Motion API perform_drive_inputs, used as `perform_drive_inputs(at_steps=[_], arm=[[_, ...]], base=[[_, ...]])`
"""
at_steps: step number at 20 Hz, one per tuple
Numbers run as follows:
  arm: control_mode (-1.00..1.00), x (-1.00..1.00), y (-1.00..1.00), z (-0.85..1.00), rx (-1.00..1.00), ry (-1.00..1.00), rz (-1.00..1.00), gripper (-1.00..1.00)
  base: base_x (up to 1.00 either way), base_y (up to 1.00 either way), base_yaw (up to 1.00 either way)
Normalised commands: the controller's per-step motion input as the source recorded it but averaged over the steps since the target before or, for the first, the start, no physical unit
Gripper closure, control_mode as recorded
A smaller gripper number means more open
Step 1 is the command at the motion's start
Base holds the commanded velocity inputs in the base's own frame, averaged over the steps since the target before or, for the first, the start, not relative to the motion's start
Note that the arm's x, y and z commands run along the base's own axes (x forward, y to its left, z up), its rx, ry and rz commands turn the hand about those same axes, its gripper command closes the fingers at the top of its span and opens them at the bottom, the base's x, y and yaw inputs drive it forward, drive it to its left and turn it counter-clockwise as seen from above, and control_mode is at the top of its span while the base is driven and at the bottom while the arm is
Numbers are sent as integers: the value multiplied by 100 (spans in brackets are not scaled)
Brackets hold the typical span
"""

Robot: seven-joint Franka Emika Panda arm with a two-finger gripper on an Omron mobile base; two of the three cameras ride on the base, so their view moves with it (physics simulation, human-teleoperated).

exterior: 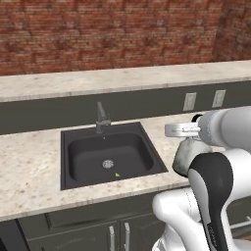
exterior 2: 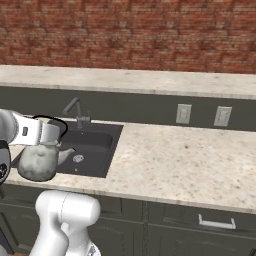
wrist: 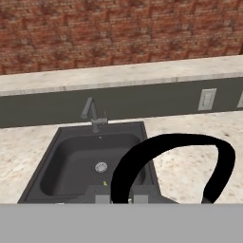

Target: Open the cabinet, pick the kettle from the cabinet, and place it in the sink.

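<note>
The kettle (exterior: 187,156) is a squat pale silvery-green pot that hangs in the air off the right front corner of the sink (exterior: 78,152). My gripper (exterior: 195,128) is shut on its black arched handle (wrist: 176,142). In the right base view the kettle (exterior 2: 38,162) hangs under the gripper (exterior 2: 56,133), with its spout toward the black basin (exterior 2: 95,142). In the hand view the gripper (wrist: 121,198) holds the handle's loop in front of the sink (wrist: 57,161) and its round drain (wrist: 100,166). The cabinet is below the counter.
A short grey faucet (exterior: 101,117) stands at the basin's back rim. The speckled counter (exterior 2: 180,160) runs to the right, with two wall outlets (exterior 2: 183,113) (exterior 2: 222,116) behind it. Low cabinet doors (exterior: 117,235) sit below, and a brick wall stands above the ledge.
</note>
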Motion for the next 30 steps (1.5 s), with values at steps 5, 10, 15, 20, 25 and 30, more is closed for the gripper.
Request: perform_drive_inputs(at_steps=[5,10,15,20,25,30], arm=[[-100,0,0,0,0,0,0,100],[-100,0,0,0,0,0,0,100],[-100,0,0,0,0,0,0,100],[-100,0,0,0,0,0,0,100],[-100,6,-8,0,0,8,11,100],[-100,19,-12,0,4,16,17,100]], base=[[0,0,0],[0,0,0],[0,0,0],[0,0,0],[0,0,0],[0,0,0]])
